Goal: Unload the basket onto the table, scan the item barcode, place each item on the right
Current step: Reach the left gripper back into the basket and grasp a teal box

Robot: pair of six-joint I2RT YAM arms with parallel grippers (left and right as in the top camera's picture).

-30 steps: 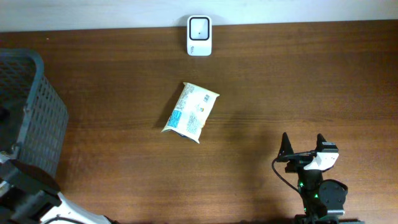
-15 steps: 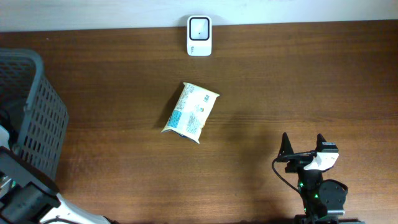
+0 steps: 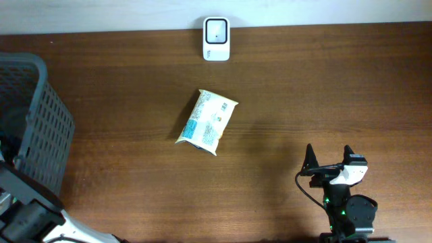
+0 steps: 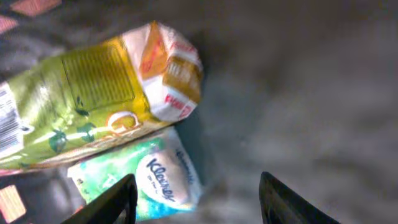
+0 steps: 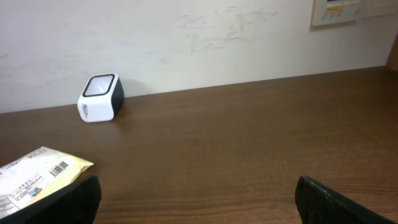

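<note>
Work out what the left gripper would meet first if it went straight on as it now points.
Probably the Kleenex pack, lying ahead near one finger of the left gripper; the green and yellow bag sits beyond it. Depth is unclear, and the gap's other side faces bare grey surface.

The surface (image 3: 304, 88) is dark, grained wood with a dull sheen. The packet (image 3: 206, 121) is glossy plastic film, the scanner (image 3: 216, 38) smooth white plastic, the basket (image 3: 40, 128) matt grey plastic.
</note>
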